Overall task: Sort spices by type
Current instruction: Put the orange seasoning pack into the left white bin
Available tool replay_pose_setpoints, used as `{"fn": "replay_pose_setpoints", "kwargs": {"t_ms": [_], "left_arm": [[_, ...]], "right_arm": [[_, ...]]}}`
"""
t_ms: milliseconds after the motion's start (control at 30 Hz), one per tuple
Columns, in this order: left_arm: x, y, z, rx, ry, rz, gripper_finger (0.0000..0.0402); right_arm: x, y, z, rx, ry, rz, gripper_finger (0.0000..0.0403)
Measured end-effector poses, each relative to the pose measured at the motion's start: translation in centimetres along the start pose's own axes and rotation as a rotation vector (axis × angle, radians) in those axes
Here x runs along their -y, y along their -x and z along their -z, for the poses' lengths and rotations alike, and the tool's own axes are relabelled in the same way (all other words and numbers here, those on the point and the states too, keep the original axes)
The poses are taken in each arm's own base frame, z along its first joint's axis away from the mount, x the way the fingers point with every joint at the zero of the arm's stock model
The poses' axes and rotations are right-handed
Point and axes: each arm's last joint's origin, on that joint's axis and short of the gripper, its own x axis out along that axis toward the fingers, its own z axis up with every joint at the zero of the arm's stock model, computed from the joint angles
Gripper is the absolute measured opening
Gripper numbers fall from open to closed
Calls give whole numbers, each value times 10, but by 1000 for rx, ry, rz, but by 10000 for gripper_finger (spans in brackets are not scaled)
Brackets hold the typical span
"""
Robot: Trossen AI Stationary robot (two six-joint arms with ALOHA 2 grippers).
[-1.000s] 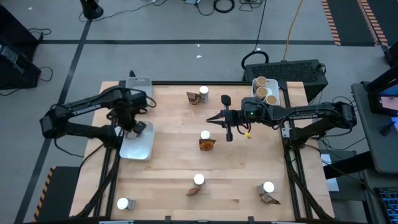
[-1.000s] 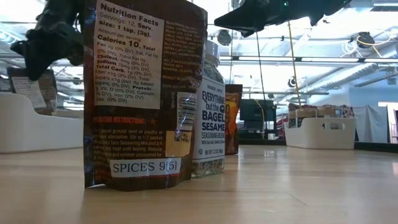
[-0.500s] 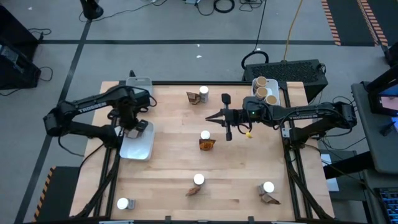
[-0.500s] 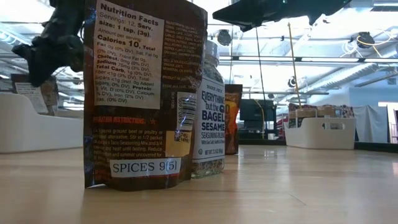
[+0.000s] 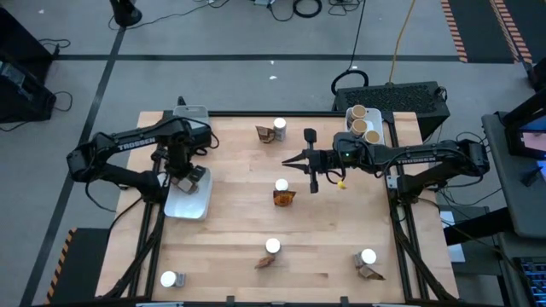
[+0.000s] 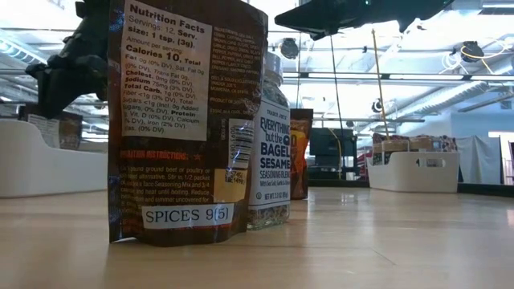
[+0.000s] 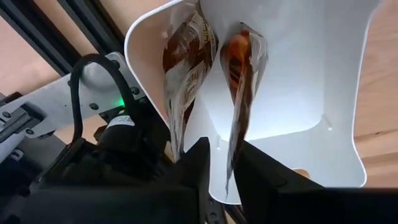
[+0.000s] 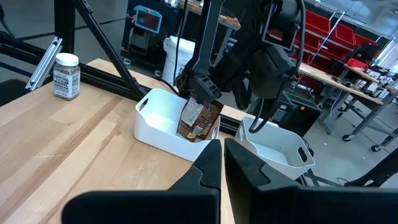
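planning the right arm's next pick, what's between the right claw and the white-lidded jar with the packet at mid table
Nothing: in the high view, bare wood separates the right claw from the white-lidded jar and the packet beside it.

My wooden table [image 5: 230, 213] fills the middle of the overhead frame. A white tray [image 5: 189, 203] sits at its left edge, another white tray [image 5: 378, 136] at upper right. Cables [image 5: 307, 8] trail across the grey floor [image 5: 239, 34] along the top.
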Motion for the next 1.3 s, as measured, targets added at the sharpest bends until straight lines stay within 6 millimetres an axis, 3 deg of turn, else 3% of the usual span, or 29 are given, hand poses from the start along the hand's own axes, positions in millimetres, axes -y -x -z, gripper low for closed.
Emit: {"fn": "replay_pose_setpoints", "kwargs": {"t_ms": [333, 700, 833, 1033, 1300], "left_arm": [[1, 0, 0, -11, -16, 27, 121], [5, 1, -7, 87, -27, 40, 124], [3, 1, -5, 58, -22, 26, 98], [3, 0, -4, 55, -14, 20, 10], [2, 0, -5, 71, 34, -4, 5]], "right_arm": [[0, 0, 0, 0, 3, 0, 0], [0, 0, 0, -3, -8, -1, 0], [0, 0, 1, -7, -8, -3, 0], [0, 0, 1, -7, -6, -3, 0], [0, 0, 1, -7, -6, -3, 0]]}}
